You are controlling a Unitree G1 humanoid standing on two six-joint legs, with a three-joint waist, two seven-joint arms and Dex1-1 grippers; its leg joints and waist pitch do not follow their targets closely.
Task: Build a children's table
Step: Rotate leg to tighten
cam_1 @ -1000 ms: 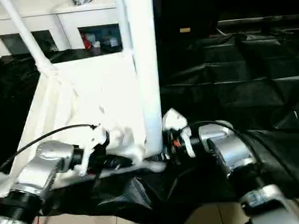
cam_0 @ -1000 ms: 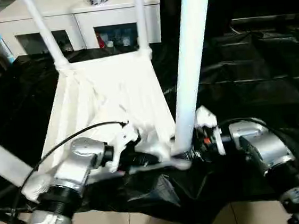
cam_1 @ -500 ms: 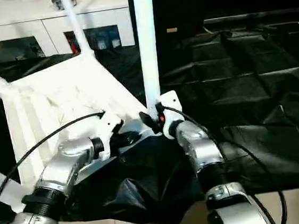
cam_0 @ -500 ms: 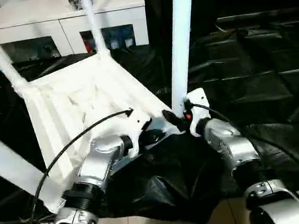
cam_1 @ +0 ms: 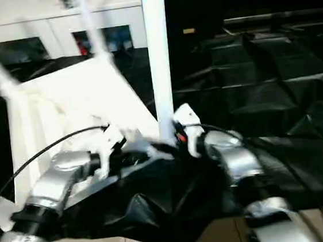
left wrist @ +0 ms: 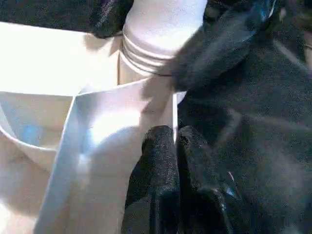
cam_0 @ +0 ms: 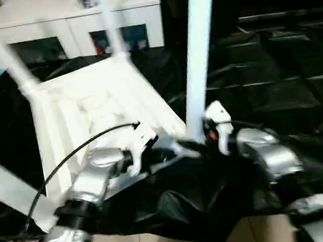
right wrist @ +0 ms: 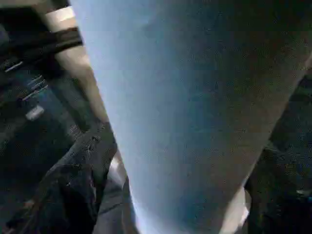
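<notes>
While the white plastic top (cam_0: 99, 107) of the children's table lies upside down on the black-draped work table (cam_0: 278, 74), ribbed underside facing up, its legs point upward from the corner sockets.

Near leg (cam_0: 198, 59): upright, seated in the corner socket closest to the robot, between the two forearms. The left wrist view shows its ringed lower end (left wrist: 156, 34) entering the socket.

Far legs: one at the far left corner (cam_0: 1, 51), one at the far right corner (cam_0: 111, 25), both standing up from the top. A fourth white leg (cam_0: 9, 186) crosses the lower left of the head view at a slant.

Left gripper (left wrist: 175, 146): black fingers pressed together, tips against the thin edge of the top just beside the near socket.

Right gripper (cam_0: 201, 140): at the base of the near leg, which looms close in its wrist view (right wrist: 180, 107); whether its fingers clasp the leg or stand apart from it, I cannot tell.

White glass-door cabinet (cam_0: 79, 23): behind the work table.
</notes>
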